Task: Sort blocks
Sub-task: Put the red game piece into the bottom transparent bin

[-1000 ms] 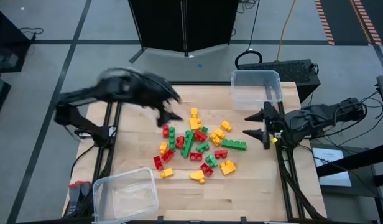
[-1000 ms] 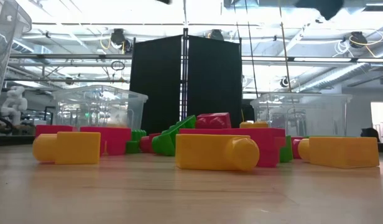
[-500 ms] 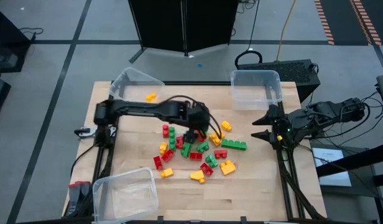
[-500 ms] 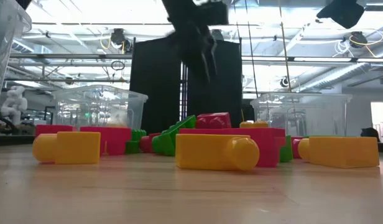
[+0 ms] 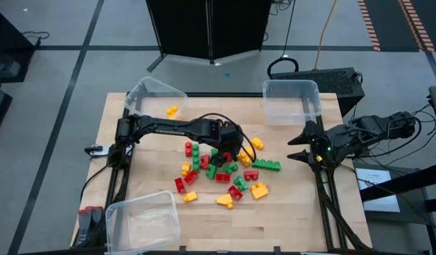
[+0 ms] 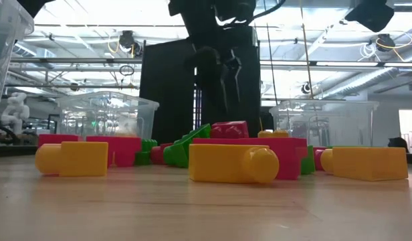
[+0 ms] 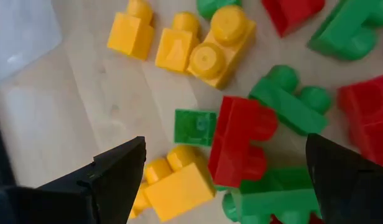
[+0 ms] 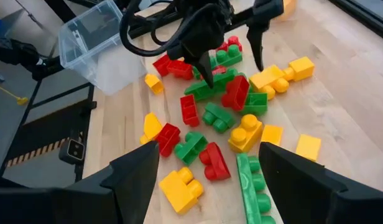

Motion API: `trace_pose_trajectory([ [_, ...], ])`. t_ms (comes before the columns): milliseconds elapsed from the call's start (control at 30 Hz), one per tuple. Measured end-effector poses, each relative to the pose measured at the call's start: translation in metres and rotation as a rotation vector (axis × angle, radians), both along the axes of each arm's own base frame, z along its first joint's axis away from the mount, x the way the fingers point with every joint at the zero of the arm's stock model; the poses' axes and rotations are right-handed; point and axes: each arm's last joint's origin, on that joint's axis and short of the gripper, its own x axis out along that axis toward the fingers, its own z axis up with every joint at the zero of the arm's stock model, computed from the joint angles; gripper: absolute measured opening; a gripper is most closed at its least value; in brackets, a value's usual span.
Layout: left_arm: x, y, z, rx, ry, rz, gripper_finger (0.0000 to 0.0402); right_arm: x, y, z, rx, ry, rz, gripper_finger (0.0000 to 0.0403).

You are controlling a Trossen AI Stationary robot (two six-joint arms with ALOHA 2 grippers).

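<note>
Since the earlier high view, the left arm has swung out from the table's left side and stretched over the pile; the left gripper (image 5: 228,150) now hangs just above the middle of the blocks (image 5: 223,167), its jaws spread wide and holding nothing. In the left wrist view a red studded brick (image 7: 241,147) lies on the table between its two dark fingers (image 7: 114,169), touching a small green brick (image 7: 194,127) and a yellow one (image 7: 177,186).

From left to right, the wooden table (image 5: 154,170) carries three clear plastic rectangular bins: a tilted one at the far left corner (image 5: 153,95) with one yellow brick (image 5: 172,110) in it, one at the near left corner (image 5: 142,219), and one at the far right corner (image 5: 292,100).

The small plastic studded bricks in red, yellow and green lie heaped at the table's centre, many touching; their exact number cannot be told, though all three colours are well represented. A long green brick (image 5: 266,165) sits at the pile's right edge.

The right gripper (image 5: 301,146) waits at the table's right edge, clear of the pile, jaws apart and empty, as the right wrist view confirms (image 8: 207,186).
</note>
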Motion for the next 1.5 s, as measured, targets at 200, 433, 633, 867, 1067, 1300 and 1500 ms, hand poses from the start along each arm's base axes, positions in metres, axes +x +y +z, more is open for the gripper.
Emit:
trace_pose_trajectory([
  [200, 0.008, 0.008, -0.024, -0.047, 0.045, 0.069, 0.0345, 0.000, 0.000, 0.000, -0.001, 0.000, -0.002, 0.0272],
  [433, 0.008, 0.012, -0.054, -0.064, 0.161, 0.114, 0.0343, 0.000, 0.000, 0.000, 0.002, 0.000, -0.004, 0.0272],
  [633, 0.013, 0.005, -0.052, 0.023, 0.125, 0.074, 0.0270, 0.000, 0.000, 0.000, 0.000, 0.001, -0.007, 0.0272],
  [867, 0.013, 0.004, -0.052, 0.014, 0.125, 0.067, 0.0093, -0.001, -0.001, -0.001, -0.008, 0.014, -0.014, 0.0272],
  [1067, 0.014, 0.008, -0.051, 0.011, 0.107, 0.079, 0.0015, -0.002, -0.001, -0.003, 0.001, 0.032, -0.023, 0.0272],
  [1300, 0.008, 0.008, -0.039, 0.030, 0.102, 0.134, 0.0013, -0.002, -0.001, -0.003, 0.001, 0.031, -0.023, 0.0272],
  [1500, -0.005, 0.001, 0.002, 0.009, 0.038, 0.182, 0.0012, -0.001, -0.001, -0.003, -0.007, 0.030, -0.026, 0.0272],
])
